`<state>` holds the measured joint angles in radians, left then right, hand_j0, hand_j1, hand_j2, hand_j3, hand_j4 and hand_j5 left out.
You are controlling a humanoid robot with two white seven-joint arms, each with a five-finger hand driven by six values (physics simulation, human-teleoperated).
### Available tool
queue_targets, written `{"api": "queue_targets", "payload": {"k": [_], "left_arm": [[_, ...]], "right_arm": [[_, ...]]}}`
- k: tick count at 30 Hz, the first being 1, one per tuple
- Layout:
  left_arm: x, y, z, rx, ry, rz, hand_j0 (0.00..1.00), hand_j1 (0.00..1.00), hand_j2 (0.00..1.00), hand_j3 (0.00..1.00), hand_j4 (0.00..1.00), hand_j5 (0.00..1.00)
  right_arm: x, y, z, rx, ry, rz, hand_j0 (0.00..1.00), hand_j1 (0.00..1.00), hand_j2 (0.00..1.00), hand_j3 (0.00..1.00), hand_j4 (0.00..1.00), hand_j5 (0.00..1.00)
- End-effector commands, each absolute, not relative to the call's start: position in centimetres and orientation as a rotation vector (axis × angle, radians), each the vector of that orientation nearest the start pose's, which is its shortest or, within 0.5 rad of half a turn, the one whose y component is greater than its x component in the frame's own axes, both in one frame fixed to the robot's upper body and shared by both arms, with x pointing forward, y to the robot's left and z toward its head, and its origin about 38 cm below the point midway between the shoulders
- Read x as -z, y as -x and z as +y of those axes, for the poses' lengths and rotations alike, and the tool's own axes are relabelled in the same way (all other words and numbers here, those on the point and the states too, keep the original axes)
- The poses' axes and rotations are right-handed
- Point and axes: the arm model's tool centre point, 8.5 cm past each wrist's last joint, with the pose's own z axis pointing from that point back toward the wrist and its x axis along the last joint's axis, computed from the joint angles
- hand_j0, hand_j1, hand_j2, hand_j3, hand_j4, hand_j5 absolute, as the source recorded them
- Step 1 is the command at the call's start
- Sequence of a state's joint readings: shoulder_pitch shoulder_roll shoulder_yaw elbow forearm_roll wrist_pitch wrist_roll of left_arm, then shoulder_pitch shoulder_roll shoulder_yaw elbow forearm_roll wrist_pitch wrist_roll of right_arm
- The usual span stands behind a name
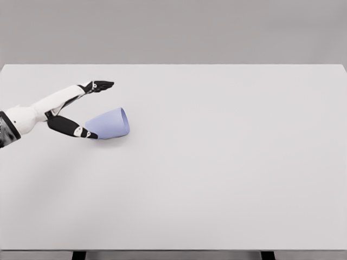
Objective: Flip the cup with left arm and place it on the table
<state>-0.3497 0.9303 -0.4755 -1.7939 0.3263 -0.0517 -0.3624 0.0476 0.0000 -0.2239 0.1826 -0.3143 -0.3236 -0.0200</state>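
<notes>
A pale blue cup lies on its side on the white table, left of the middle, its wider end pointing right. My left hand comes in from the left edge with its fingers spread wide. The upper fingers stretch out above and behind the cup, clear of it. The thumb reaches to the cup's narrow left end and appears to touch it. The hand holds nothing. My right hand is out of view.
The table's far edge runs along the top under a grey wall. Its front edge lies near the bottom of the picture.
</notes>
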Motion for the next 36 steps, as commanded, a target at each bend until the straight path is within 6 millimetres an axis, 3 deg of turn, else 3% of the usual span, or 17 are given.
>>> {"api": "queue_targets", "payload": {"k": [1, 10, 19, 36], "left_arm": [[-22.0, -38.4, 29.7, 1.223, 0.043, -1.508, 1.00, 1.00, 1.00, 1.00, 1.00, 1.00], [-21.3, -38.6, 28.7, 1.209, 0.073, -1.514, 1.00, 1.00, 1.00, 1.00, 1.00, 1.00], [-20.3, -39.5, 28.9, 1.238, -0.058, -1.404, 1.00, 1.00, 1.00, 1.00, 1.00, 1.00], [-18.1, -41.0, 28.3, 1.212, -0.071, -1.380, 1.00, 1.00, 1.00, 1.00, 1.00, 1.00]], "right_arm": [[25.0, 6.4, -27.5, 0.525, 0.212, -0.103, 1.00, 1.00, 1.00, 1.00, 1.00, 1.00], [25.0, 6.4, -27.5, 0.523, 0.212, -0.103, 1.00, 1.00, 1.00, 1.00, 1.00, 1.00], [25.0, 6.4, -27.5, 0.523, 0.212, -0.103, 1.00, 1.00, 1.00, 1.00, 1.00, 1.00], [25.0, 6.4, -27.5, 0.523, 0.212, -0.103, 1.00, 1.00, 1.00, 1.00, 1.00, 1.00]]}}
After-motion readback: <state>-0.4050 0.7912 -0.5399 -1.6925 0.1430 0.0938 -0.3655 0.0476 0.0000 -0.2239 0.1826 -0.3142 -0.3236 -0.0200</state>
